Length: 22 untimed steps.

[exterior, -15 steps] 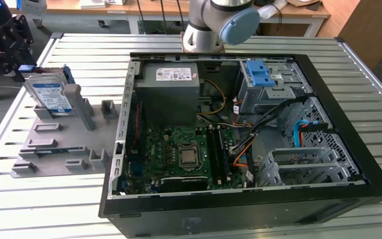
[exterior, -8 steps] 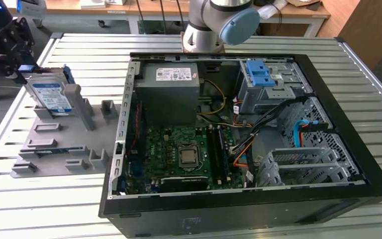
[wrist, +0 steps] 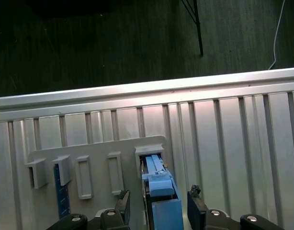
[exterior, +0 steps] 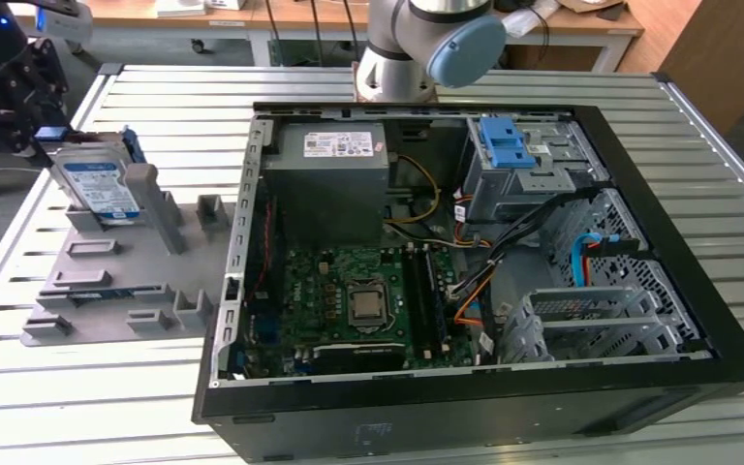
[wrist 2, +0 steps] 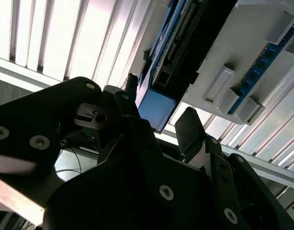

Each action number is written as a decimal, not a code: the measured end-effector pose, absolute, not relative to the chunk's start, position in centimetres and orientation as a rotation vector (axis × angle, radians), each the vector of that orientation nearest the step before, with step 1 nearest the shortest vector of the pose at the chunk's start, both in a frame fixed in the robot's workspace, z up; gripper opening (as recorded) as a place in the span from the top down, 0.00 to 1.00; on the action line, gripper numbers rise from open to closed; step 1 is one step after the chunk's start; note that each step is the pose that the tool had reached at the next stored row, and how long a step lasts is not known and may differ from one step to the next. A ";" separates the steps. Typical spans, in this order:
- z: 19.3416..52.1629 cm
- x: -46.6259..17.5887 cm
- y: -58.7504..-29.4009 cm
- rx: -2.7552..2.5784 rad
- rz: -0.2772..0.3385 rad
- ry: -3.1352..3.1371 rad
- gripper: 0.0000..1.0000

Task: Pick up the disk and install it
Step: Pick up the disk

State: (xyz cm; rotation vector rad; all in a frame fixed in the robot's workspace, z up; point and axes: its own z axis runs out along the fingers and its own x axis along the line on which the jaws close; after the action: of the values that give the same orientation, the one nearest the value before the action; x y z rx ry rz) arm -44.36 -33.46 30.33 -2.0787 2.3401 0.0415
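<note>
In the exterior view the disk (exterior: 98,182) stands on edge in a grey fixture (exterior: 113,281), at that view's left of the open computer case (exterior: 476,242), my gripper (exterior: 39,124) at its upper end. In the second wrist view my 2 fingers (wrist 2: 190,127) flank its blue carrier frame (wrist 2: 154,109). In the first wrist view they sit wide, gaps on both sides, so I judge I'm at pick-up, which calls for closing squarely on the frame.

Glare whitens the slatted table (wrist 2: 89,43) behind my shadowed fingers (wrist 2: 189,128) in the second wrist view. Past the table's edge, the floor (wrist: 113,43) lies dim.
</note>
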 end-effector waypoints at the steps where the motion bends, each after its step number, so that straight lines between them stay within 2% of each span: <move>1: 30.3 -44.4 -33.5 -2.079 0.042 2.340 0.41; 11: 29.9 -44.3 -33.3 -2.084 0.052 2.344 0.41; 13: 29.9 -44.3 -33.2 -2.085 0.052 2.343 0.43; 14: 29.9 -44.3 -33.2 -2.085 0.052 2.344 0.49; 22: 29.8 -44.2 -33.2 -2.089 0.052 2.340 0.49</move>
State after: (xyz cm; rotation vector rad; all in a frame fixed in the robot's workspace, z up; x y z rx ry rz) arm -44.16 -33.22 29.75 -2.0885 2.3403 0.0520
